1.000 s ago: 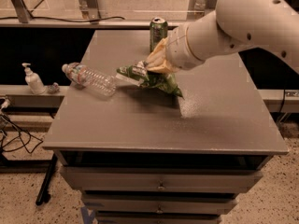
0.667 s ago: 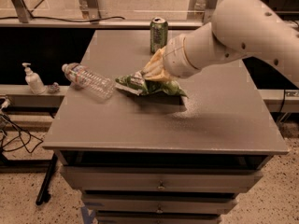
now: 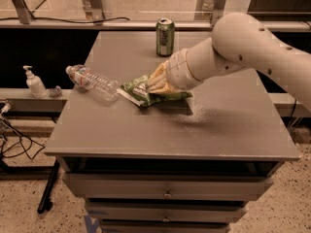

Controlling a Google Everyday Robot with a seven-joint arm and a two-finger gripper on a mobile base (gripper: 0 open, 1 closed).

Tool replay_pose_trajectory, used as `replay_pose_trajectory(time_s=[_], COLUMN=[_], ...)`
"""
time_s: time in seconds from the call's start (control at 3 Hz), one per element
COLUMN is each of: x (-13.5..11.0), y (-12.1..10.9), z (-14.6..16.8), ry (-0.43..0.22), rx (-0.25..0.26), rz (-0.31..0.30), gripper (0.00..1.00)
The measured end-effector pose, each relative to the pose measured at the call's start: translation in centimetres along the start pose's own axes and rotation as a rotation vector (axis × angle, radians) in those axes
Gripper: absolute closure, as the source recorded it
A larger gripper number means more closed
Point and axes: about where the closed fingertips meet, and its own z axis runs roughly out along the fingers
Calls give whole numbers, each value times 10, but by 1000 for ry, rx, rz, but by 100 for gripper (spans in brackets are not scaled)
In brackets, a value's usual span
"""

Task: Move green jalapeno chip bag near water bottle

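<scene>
The green jalapeno chip bag (image 3: 136, 91) is crumpled, with a white label panel, and sits low at the middle of the grey table (image 3: 218, 130). My gripper (image 3: 158, 84) comes in from the right on the white arm and is opening at the bag's right end. The water bottle (image 3: 95, 84) lies on its side at the table's left edge, cap pointing far left. The bag's left tip is a short gap from the bottle's base.
A green soda can (image 3: 165, 37) stands upright at the back of the table, just behind my gripper. A white pump dispenser (image 3: 35, 83) stands on a lower ledge to the left. Drawers sit below the table's front edge.
My gripper has carried the chip bag down toward the table surface. The bottle and the can have not moved.
</scene>
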Motion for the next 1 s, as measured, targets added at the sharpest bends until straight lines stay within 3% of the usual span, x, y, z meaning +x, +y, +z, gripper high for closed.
replay_pose_trajectory(time_s=[0.33, 1.0], x=[1, 1], y=[0, -7], z=[-2, -19], ry=[0, 92], rx=[6, 63], rz=[11, 75], gripper=[59, 13])
